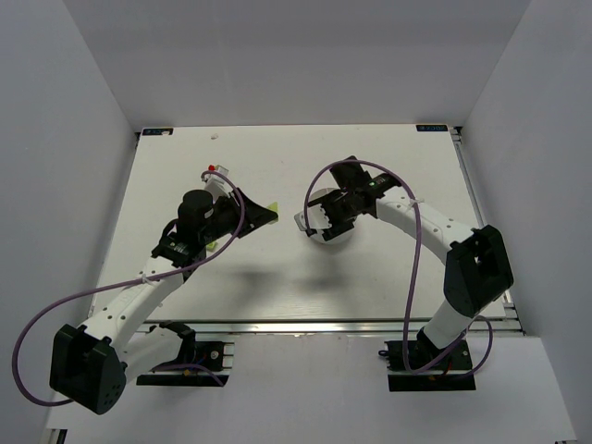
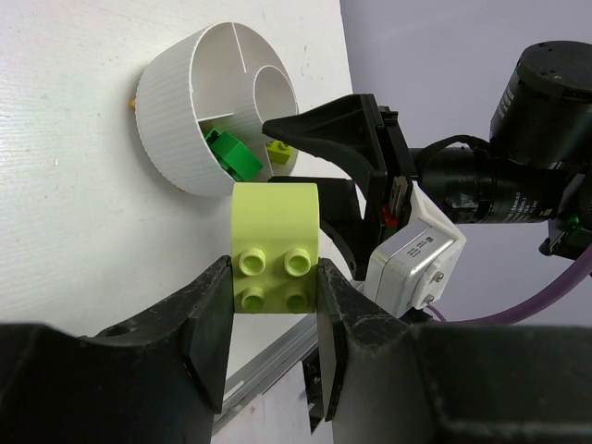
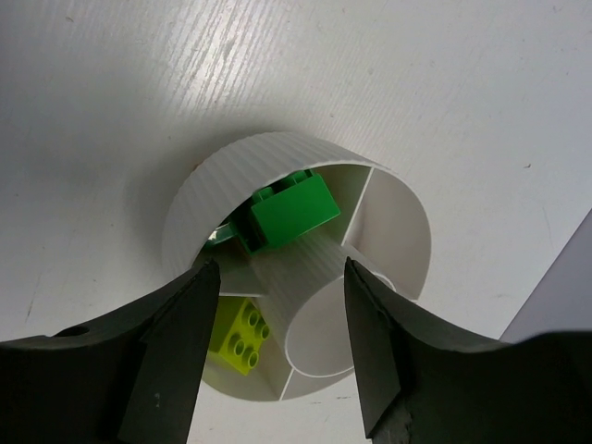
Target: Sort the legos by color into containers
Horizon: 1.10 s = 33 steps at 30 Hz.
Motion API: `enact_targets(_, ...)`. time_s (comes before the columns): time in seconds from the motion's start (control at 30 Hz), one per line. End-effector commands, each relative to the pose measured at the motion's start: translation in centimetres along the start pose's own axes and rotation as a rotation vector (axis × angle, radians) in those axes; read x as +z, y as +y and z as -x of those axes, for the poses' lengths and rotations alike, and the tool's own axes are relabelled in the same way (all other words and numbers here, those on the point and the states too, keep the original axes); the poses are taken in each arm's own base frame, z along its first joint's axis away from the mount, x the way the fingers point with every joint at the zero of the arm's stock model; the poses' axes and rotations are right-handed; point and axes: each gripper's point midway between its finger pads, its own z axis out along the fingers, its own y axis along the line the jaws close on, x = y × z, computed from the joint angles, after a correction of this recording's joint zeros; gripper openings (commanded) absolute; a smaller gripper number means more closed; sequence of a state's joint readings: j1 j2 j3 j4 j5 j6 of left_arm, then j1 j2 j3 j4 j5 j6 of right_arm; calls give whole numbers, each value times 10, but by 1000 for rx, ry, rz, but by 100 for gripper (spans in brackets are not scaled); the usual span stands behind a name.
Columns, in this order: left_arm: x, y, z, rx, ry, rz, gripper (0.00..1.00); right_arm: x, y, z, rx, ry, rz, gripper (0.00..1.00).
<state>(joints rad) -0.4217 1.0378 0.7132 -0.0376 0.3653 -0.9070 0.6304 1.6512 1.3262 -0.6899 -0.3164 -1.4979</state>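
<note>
Left gripper [image 2: 275,301], jaws pinching a pale-green lego [image 2: 275,222], faced the white dish [image 2: 176,102] at its 11 o'clock on the surface. The right gripper [image 3: 280,277], jaws spread and empty, hovered over it, above a green lego [image 3: 291,208] and a lime lego [image 3: 242,335] inside.

A white table [image 1: 277,148] with a faint wood-grain surface fills the enclosure. Plain pale-grey panels stand along three edges: back wall [image 1: 296,55], left wall [image 1: 55,185], right wall [image 1: 546,139]. A metal rail [image 1: 305,326] runs along the near edge. Lighting is even, with soft shadows.
</note>
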Motion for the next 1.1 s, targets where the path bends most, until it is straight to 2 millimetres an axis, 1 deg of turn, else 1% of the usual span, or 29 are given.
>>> enact_targets(0.0,-4,-6,5,11,-24,-21,1,-4,-16,3,-4,-7,-48,62)
enact_targets(0.13,-4,-7,6,12,-25,-23,1,-5,-17,3,6,-11,-49,62)
enact_targets(0.23,-5,-8,6,11,-25,-27,1,-9,-19,10,9,-33,-58,62)
enact_targets(0.3,-4,-10,6,14,-22,-36,1,-15,-21,18,9,-61,-73,62)
enact_targets(0.33,-4,-10,4,10,-16,-43,1,-22,-25,24,15,-85,-89,62)
enact_targets(0.43,-2,-18,4,14,-6,-88,1,-34,-30,36,45,-118,-117,62)
enact_targets(0.47,2,-19,4,16,0,-97,1,-42,-33,41,53,-134,-134,62)
enact_targets(0.53,6,-19,2,20,20,-109,2,-50,-36,47,93,-150,-165,62)
enact_targets(0.57,9,-24,5,28,23,-123,3,-59,-36,50,109,-160,-201,64)
enact_targets(0.6,16,-19,3,21,43,-114,3,-65,-40,49,131,-158,-247,76)
enact_targets(0.63,19,-19,0,22,64,-125,3,-78,-65,53,115,-179,-385,89)
enact_targets(0.67,23,-21,2,27,68,-140,3,-85,-58,52,208,-197,-450,89)
enact_targets(0.7,32,-19,2,22,83,-138,3,-96,-68,45,250,-187,-545,89)
enact_targets(0.73,36,-19,2,21,93,-143,3,-113,-84,48,254,-216,-660,89)
enact_targets(0.77,40,-22,2,28,106,-160,4,-122,-80,52,285,-245,-679,89)
enact_targets(0.8,45,-28,8,41,105,-176,4,-125,-78,50,309,-255,-667,89)
enact_targets(0.83,55,-21,6,39,128,-162,4,-128,-75,51,337,-269,-644,77)
enact_targets(0.87,59,-21,5,43,146,-168,4,-122,-63,53,385,-288,-572,68)
enact_targets(0.9,64,-29,13,59,144,-185,4,-132,-66,51,449,-310,-571,54)
enact_targets(0.93,75,-22,11,65,162,-172,4,-132,-62,49,492,-318,-549,21)
enact_targets(0.97,80,-20,11,67,175,-166,4,-130,-56,46,543,-321,-519,7)
enact_targets(1.0,84,-21,12,75,182,-167,5,-133,-55,39,583,-325,-520,0)
enact_targets(1.03,88,-26,19,93,175,-180,6,-131,-51,36,630,-332,-510,0)
enact_targets(1.07,96,-21,17,88,186,-171,6,-132,-48,33,652,-339,-505,0)
